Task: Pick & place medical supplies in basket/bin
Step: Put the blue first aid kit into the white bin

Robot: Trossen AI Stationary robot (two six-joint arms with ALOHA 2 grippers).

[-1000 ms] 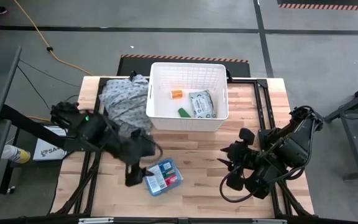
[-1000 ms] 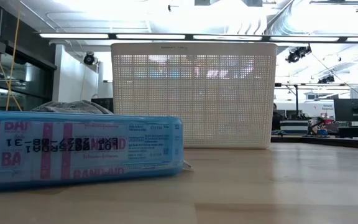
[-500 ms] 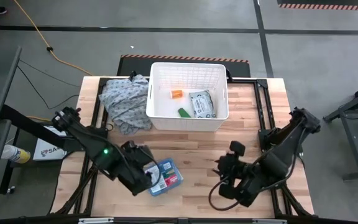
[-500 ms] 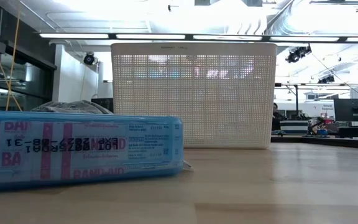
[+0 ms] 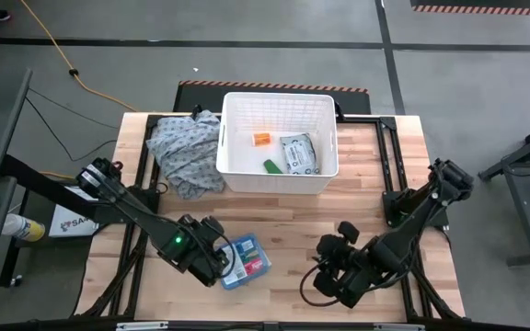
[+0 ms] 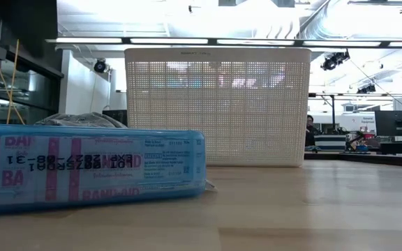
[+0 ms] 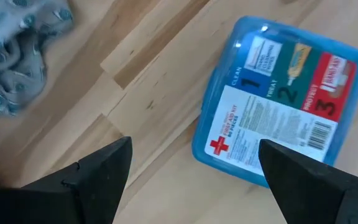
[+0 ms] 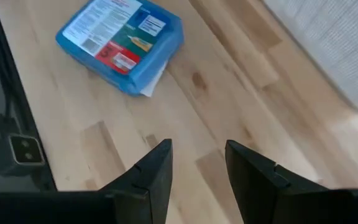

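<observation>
Grey-blue cloth (image 5: 184,152) lies heaped against the left wall of the white basket (image 5: 279,176), and it is no part of the haul, so the first worry sits right there: any sweep toward the basket from that side could snag fabric and drag it along.

The left gripper (image 5: 219,265) hovers on the near side of the basket, well apart from it, fingers spread wide with nothing between them. In the left wrist view the blue first-aid box (image 7: 279,106) lies flat on the wood just ahead of those fingers (image 7: 95,171), skewed to their line. That angle is the danger, I reckon: close now and one finger may catch a corner, spinning the box or shoving it away instead of gripping it. It is a broad, flat thing too, and the jaws may barely span it.

Inside the basket already: an orange item (image 5: 261,139), a green one (image 5: 271,165) and the grey-white packet (image 5: 299,154).

Further right, the right gripper (image 5: 328,281) waits near the table's front edge, far from the basket, fingers partly apart and empty. It faces the box from the other side; should both arms go in together, a clash looks possible.
</observation>
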